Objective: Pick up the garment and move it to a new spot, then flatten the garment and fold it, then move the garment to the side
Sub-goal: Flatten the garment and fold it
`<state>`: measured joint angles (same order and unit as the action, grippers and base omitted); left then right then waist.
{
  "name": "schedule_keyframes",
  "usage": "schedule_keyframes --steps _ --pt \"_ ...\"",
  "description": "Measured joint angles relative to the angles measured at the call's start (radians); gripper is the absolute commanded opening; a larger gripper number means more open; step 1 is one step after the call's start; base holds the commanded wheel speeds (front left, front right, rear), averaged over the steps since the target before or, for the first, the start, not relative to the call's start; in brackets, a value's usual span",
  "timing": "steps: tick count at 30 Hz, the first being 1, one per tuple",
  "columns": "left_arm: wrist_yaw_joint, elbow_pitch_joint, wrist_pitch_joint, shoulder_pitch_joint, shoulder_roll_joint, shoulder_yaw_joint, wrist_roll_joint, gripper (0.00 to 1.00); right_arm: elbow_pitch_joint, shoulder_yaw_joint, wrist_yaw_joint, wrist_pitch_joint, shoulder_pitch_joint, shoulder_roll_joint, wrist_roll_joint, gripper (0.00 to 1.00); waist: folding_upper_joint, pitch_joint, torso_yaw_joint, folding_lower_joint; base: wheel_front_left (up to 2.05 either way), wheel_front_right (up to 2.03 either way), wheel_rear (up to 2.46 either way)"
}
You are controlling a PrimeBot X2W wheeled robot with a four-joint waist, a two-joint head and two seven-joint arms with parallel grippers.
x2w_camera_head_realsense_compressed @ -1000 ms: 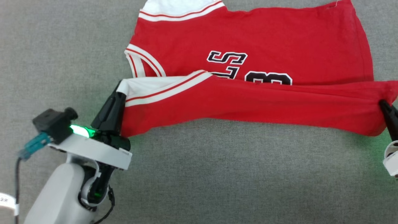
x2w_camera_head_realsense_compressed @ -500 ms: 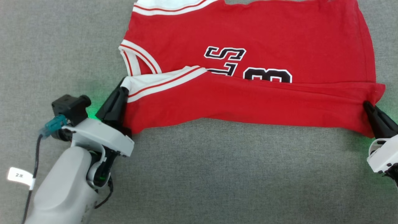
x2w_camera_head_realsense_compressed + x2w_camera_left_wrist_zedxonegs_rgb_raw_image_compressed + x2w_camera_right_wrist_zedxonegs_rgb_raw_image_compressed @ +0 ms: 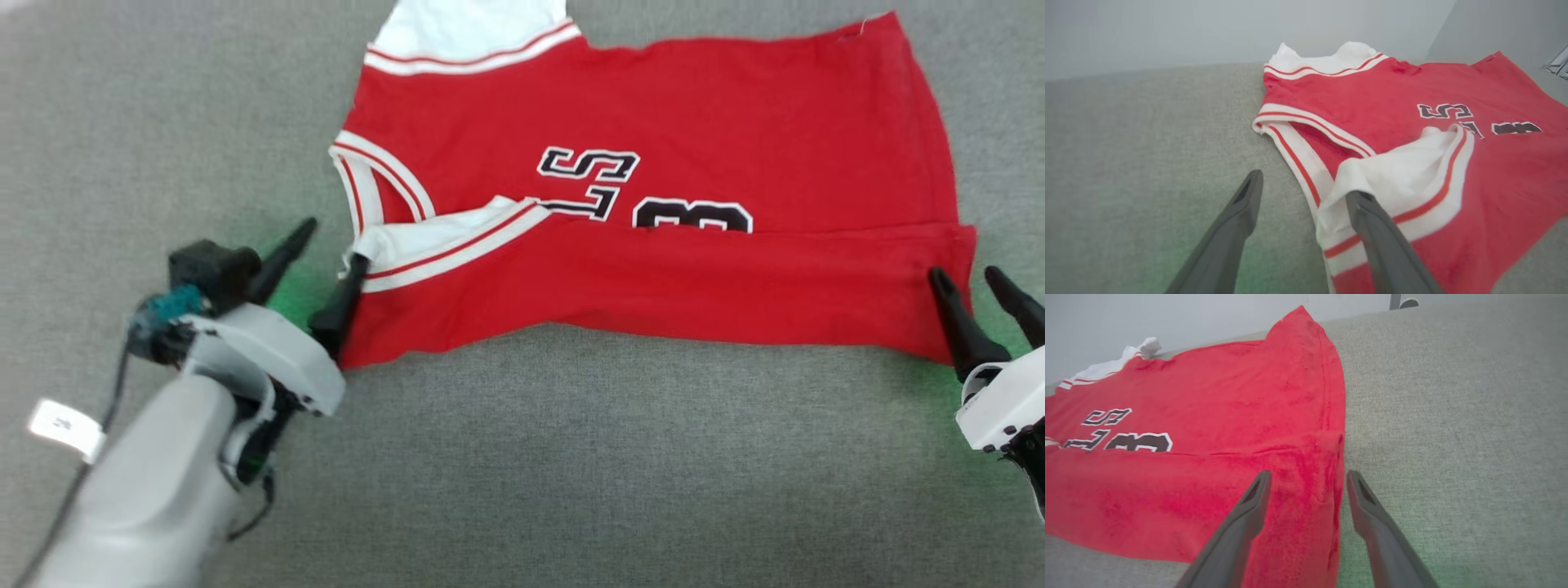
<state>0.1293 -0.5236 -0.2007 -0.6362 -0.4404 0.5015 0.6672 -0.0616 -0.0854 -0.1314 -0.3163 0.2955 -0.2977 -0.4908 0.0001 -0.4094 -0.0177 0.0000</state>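
The garment [image 3: 694,269] is a bright red shirt with white, red-striped sleeve ends and black lettering. It lies flat on the grey fabric surface [image 3: 571,457], its near long edge folded up over the lower part of the print. My left gripper [image 3: 331,243] stands open at the folded white sleeve end [image 3: 1412,171]; one finger rests against that sleeve and the other is over bare grey surface. My right gripper [image 3: 963,276] is open at the garment's right corner [image 3: 1306,498], with the shirt's edge lying between its two fingers.
Grey surface stretches wide in front of the garment and to its left [image 3: 1147,143] and right [image 3: 1453,416]. A pale wall [image 3: 1208,28] rises behind it. A white tag [image 3: 61,425] hangs on the left arm's cable.
Both grippers were shut on the garment's folded edge, left on the sleeve end, right on the corner. Both have opened and let go, and the fold now lies on the shirt. The camera shifted slightly.
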Motion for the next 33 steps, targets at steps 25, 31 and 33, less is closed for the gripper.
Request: schedule_keyframes --steps 25,31,33 --pt "-0.060 0.438 1.013 -0.075 -0.324 0.171 0.338 1.00 0.067 -0.022 0.000 0.019 -0.036 0.020 0.011 1.00 0.0000 0.076 0.011 0.0000 0.00 0.00 0.00" --pt "-0.062 0.374 1.001 -0.076 -0.295 0.157 0.372 1.00 0.060 -0.017 0.000 0.029 -0.028 0.030 0.011 1.00 0.0000 0.049 0.035 0.0000 0.00 0.00 0.00" --pt "-0.058 0.342 0.985 -0.076 -0.283 0.156 0.372 1.00 0.059 -0.013 0.000 0.032 -0.018 0.032 0.011 1.00 0.0000 0.041 0.043 -0.0001 0.00 0.00 0.00"
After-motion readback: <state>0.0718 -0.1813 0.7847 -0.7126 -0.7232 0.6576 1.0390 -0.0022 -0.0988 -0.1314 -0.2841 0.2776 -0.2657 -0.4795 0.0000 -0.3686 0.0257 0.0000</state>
